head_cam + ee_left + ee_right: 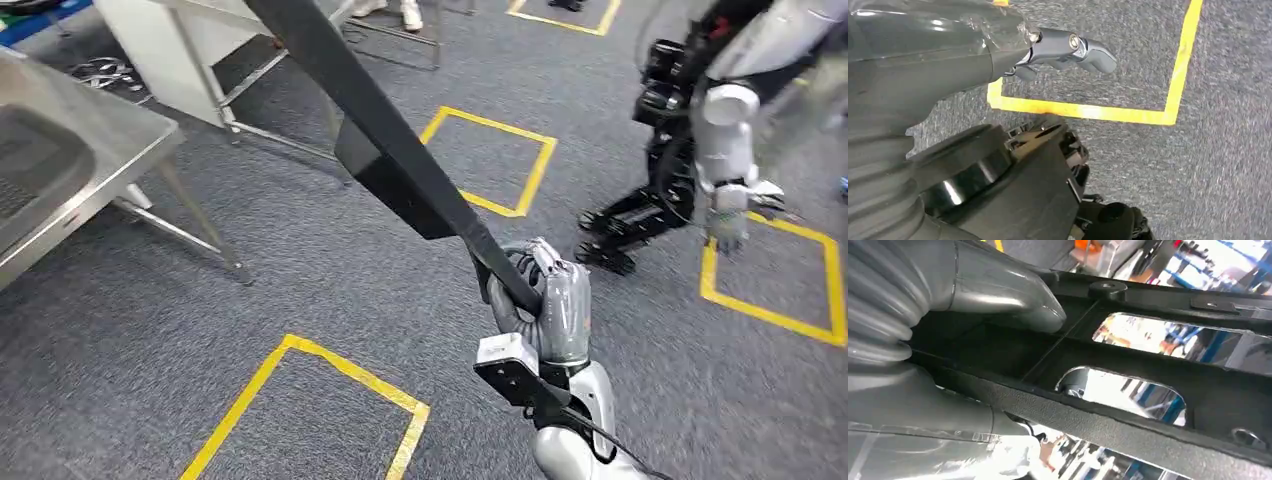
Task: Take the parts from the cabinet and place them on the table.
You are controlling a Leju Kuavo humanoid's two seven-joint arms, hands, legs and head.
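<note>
Grey carpet (300, 290) with yellow tape squares (310, 410) fills the lower frame; a steel table (70, 170) stands at upper left. The right hand (545, 300), lower centre, grips a long black part (380, 140) slanting to top centre. The left hand (1068, 50) hangs with fingers nearly straight, holding nothing.

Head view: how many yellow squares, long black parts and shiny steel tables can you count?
yellow tape squares: 4
long black part: 1
steel table: 1
Total: 6
</note>
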